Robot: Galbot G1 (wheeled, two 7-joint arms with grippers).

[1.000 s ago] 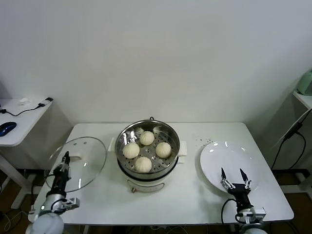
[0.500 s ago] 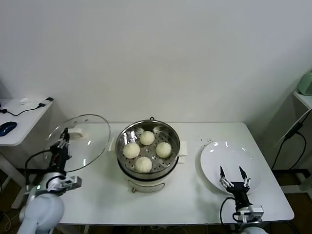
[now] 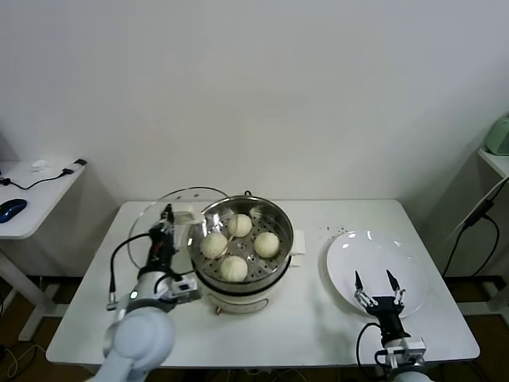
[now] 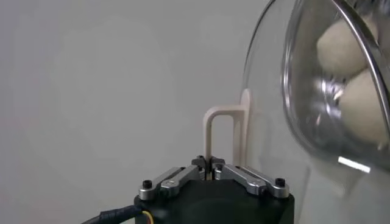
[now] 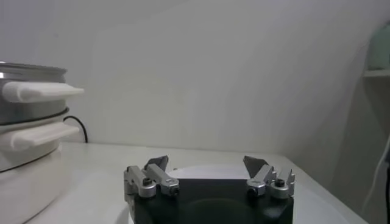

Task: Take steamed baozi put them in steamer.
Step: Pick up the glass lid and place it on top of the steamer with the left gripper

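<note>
Several cream-white steamed baozi [image 3: 233, 268] lie on the perforated tray inside the shiny steel steamer [image 3: 280, 219] at the table's middle. My left gripper [image 3: 167, 215] is shut on the white handle [image 4: 211, 128] of the round glass lid [image 3: 159, 208], which it holds tilted and raised just left of the steamer's rim. In the left wrist view baozi [image 4: 340, 47] show through the lid's glass [image 4: 268, 91]. My right gripper [image 3: 372, 278] hangs open and holds nothing over the near edge of the white plate [image 3: 374, 247], its jaws [image 5: 206, 163] spread wide.
The steamer's cream base with side handles [image 5: 36, 135] stands to the left of the right gripper. A side desk [image 3: 32, 199] with a mouse and a cable sits at far left. Bare tabletop [image 3: 310, 318] lies in front of the steamer.
The left arm has lifted the glass lid off the table's left side and carried it rightward to the steamer's left rim. The right gripper has stayed over the plate.
</note>
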